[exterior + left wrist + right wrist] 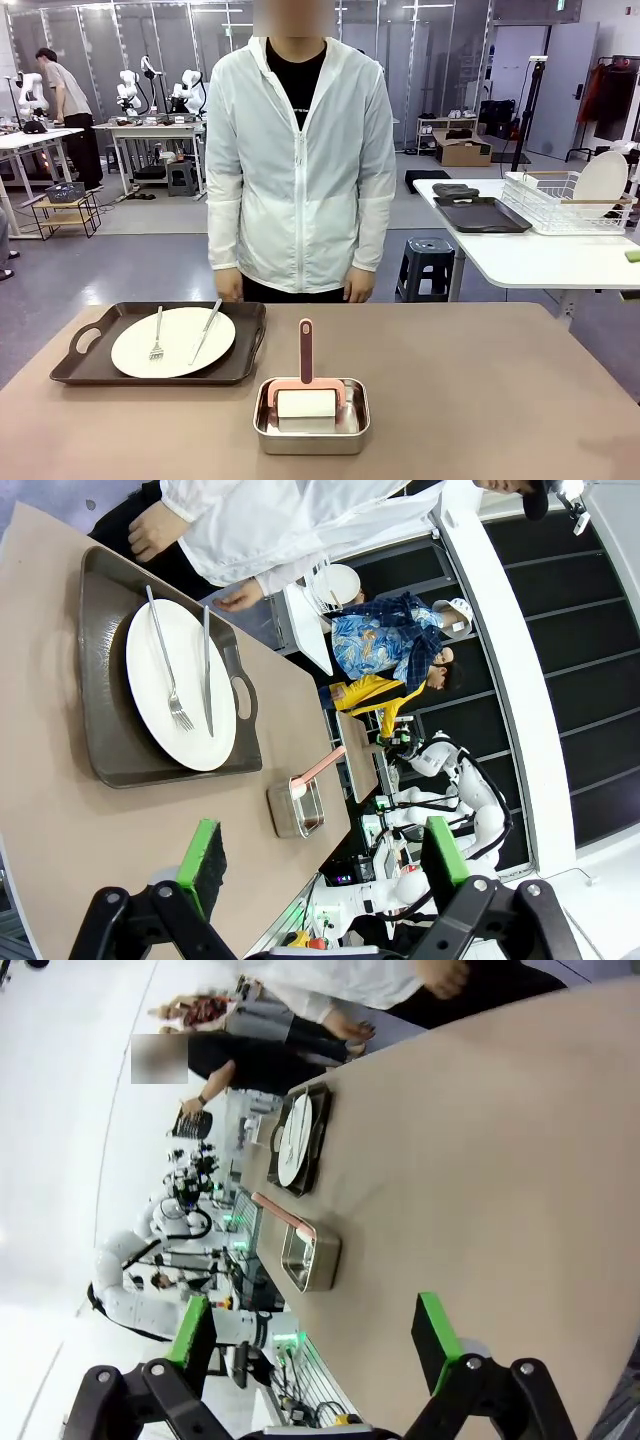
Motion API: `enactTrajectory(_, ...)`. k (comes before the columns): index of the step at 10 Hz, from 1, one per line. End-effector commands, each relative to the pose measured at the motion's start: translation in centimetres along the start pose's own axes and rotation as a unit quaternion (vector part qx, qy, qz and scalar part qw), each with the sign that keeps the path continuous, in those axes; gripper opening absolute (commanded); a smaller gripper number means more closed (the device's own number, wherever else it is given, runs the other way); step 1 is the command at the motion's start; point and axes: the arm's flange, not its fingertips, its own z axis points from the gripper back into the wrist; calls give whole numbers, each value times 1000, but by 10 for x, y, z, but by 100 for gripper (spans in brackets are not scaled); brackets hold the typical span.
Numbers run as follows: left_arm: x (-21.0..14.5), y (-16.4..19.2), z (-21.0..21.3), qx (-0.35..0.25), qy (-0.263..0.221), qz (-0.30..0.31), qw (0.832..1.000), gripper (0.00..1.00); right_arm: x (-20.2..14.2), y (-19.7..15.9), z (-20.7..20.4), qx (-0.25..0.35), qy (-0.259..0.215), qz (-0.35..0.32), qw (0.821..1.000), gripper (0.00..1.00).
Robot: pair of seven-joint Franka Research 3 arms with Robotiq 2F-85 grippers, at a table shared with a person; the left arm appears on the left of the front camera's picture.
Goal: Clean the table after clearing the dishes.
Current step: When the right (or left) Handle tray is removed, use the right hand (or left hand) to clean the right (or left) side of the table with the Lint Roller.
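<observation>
on the left part of the table [480, 400], near its far edge, a tray [72, 372] carries a plate [180, 345] with fork [157, 335] and knife [207, 330]. the left gripper [322, 852] is spread wide, well apart from the plate. a steel tin [312, 443] stands at the near edge's middle. the right gripper [312, 1328], also spread, is far from the tray.

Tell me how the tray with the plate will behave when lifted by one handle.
The tray looks rigid, but would probably tip under the load. The plate sits loose on it and may slide; it looks breakable. The fork and knife lie unsecured on the smooth plate and would likely slip first.
</observation>
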Motion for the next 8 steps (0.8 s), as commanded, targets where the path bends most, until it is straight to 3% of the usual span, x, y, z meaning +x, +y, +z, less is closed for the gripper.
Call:
enactTrajectory(1, -1, -2, 3, -4, -1, -2, 1000, 100, -15, -21, -6, 22, -45, -4, 999, 100)
enactTrajectory(2, -1, -2, 3, -4, -1, -2, 1000, 100, -15, -24, -7, 9, -64, -12, 998, 100)
enactTrajectory(3, -1, -2, 3, -4, -1, -2, 1000, 100, -10, -17, 3, 7, -15, -16, 1000, 100)
enactTrajectory(8, -1, -2, 3, -4, -1, -2, 1000, 100, -10, -17, 3, 7, -15, -16, 1000, 100)
